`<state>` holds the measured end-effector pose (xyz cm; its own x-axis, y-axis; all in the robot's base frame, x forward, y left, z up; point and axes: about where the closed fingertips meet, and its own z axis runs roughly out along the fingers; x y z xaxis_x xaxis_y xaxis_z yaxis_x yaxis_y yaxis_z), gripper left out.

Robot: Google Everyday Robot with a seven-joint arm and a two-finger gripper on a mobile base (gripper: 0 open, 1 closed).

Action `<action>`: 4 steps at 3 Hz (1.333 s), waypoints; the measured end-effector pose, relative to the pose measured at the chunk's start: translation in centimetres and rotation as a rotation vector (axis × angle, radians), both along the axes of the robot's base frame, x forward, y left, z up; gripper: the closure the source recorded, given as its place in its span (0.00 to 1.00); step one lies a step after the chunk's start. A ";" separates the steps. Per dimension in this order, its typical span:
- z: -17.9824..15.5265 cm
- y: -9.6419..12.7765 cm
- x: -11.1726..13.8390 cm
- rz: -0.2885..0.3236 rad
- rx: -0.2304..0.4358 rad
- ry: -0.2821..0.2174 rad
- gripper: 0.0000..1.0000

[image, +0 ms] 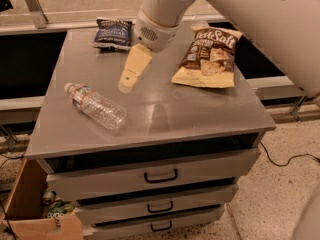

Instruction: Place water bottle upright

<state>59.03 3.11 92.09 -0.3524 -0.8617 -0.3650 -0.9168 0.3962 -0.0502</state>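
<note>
My cream-coloured gripper (pixel 127 81) hangs left of the frame's centre, over the grey metal bench (pixel 200 109), angled down and leftward; I cannot tell whether it is open or closed. Just to its lower left, not touching it, the small clear ribbed plastic water bottle (pixel 95 106) lies on its side, white cap toward the upper left, base toward the lower right. I judge the step in hand is the reach. To do it well I should turn the wrist so the jaws close across the bottle's width, not along it, and come down gently, since a round body may roll and thin plastic may buckle. The dark blue snack bag (pixel 114 32) and the cream-and-brown chip bag (pixel 210 56) lie well apart, higher in the frame
</note>
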 end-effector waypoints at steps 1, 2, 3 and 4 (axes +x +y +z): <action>-0.8 4.6 0.3 -0.023 0.064 0.051 0.00; -1.5 8.7 0.0 -0.039 0.106 0.092 0.00; -2.7 12.1 -0.8 -0.065 0.111 0.112 0.00; -4.5 14.1 -1.4 -0.097 0.075 0.110 0.00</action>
